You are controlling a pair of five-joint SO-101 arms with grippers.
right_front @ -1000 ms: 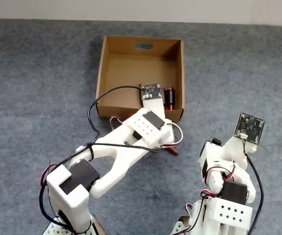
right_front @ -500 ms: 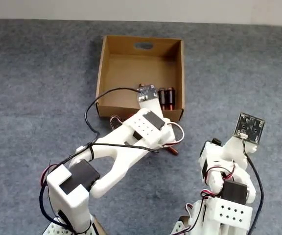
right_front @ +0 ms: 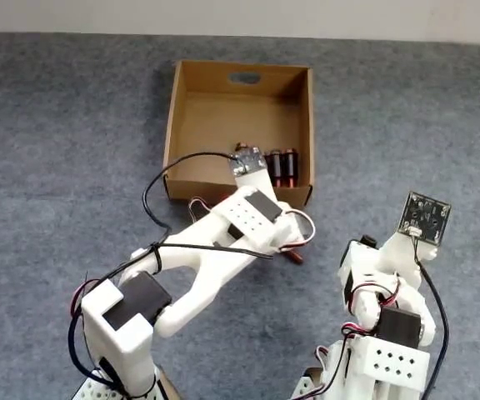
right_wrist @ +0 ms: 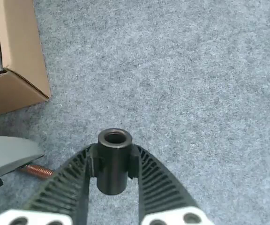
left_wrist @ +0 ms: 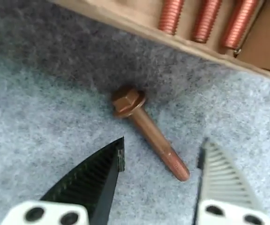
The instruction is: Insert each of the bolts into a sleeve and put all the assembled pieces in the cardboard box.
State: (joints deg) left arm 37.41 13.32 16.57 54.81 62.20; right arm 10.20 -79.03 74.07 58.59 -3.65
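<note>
One bolt [left_wrist: 149, 133] lying partly within spread left gripper [left_wrist: 162, 143], untouched.

bolt [left_wrist: 149, 133] by the box: shiny copper brown | box [right_front: 215, 125]: plain light brown | sleeve [right_wrist: 113, 159]: black | carpet [right_front: 57, 125]: grey with tiny speckles | left gripper [left_wrist: 163, 147]: one finger black, one pale grey, both with ridges | left arm [right_front: 215, 275]: white

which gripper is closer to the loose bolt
Left. The left gripper hangs open, straddling the bolt; the right gripper is off beside it, shut on a sleeve.
</note>
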